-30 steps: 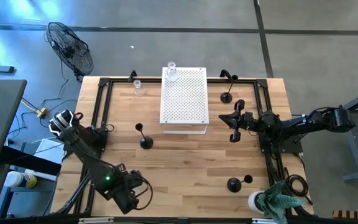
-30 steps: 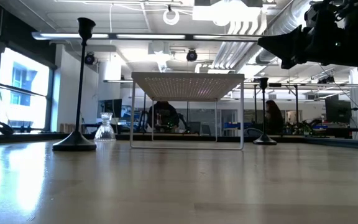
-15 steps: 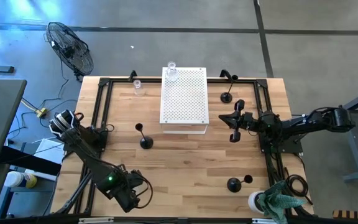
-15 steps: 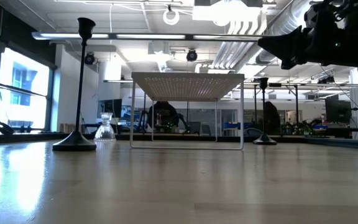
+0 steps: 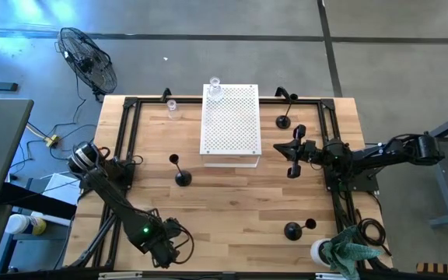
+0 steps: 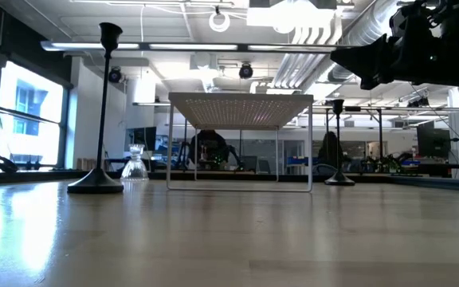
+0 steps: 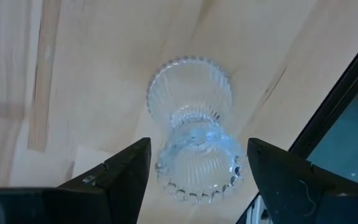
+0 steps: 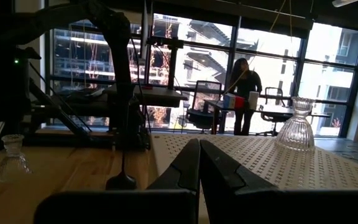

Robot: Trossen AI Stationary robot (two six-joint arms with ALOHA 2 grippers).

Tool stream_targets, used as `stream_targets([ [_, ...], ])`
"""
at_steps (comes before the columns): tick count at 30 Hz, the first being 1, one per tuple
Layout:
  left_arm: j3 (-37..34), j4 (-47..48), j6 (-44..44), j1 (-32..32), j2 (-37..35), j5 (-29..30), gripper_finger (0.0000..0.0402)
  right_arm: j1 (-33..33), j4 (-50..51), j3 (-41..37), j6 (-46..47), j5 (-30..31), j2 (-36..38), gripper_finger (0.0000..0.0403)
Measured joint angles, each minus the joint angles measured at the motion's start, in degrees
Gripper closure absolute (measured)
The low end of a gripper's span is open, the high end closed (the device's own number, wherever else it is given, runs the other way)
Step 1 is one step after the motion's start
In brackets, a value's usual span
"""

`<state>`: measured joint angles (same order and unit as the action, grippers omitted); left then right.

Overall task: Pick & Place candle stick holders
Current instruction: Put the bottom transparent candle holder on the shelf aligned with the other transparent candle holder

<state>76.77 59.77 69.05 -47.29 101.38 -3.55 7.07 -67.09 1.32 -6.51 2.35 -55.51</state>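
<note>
My left gripper (image 5: 166,249) is open near the table's near edge, left of centre. It points down over a clear ribbed glass candle stick holder (image 7: 193,130), which rests on the wood between the two fingers without touching them. The arm hides this holder in the high view. My right gripper (image 5: 292,159) is shut and empty, above the table right of the white perforated board (image 5: 230,120). Black holders stand left of centre (image 5: 182,178), at the far right (image 5: 284,121) and at the near right (image 5: 292,230). One glass holder (image 5: 172,105) stands at the far left and another (image 5: 215,87) stands on the board.
Black frame rails (image 5: 127,132) run along the table's left, far and right sides. A green cloth (image 5: 350,253) and a white cup lie at the near right corner. A fan (image 5: 88,58) stands on the floor beyond the far left corner. Bare wood (image 5: 239,202) lies at the middle.
My left gripper has shifted a little toward the table's near edge and to the right. My right arm has kept still.
</note>
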Motion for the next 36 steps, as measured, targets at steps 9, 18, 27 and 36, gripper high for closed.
stream_targets([
  [9, 0.0, 0.1, -0.1, 0.0, 0.0, 0.0, 0.0217, 0.0, 0.0, 0.0, 0.0, 0.0, 0.0, 0.0403],
  [18, 0.1, 0.2, -0.8, 0.0, 0.0, -0.4, 0.0208, 0.0, 0.0, 0.0, 0.0, 0.0, 0.0, 0.0403],
  [27, 0.3, -0.2, -1.4, 1.6, 0.0, -0.6, 0.0150, 0.0, 0.0, 0.0, 0.0, 0.0, 0.0, 0.0403],
  [36, 0.3, 0.4, -2.1, 1.5, 0.0, -0.7, 0.0187, 0.0, 0.0, 0.0, -0.1, 0.0, 0.0, 0.0403],
])
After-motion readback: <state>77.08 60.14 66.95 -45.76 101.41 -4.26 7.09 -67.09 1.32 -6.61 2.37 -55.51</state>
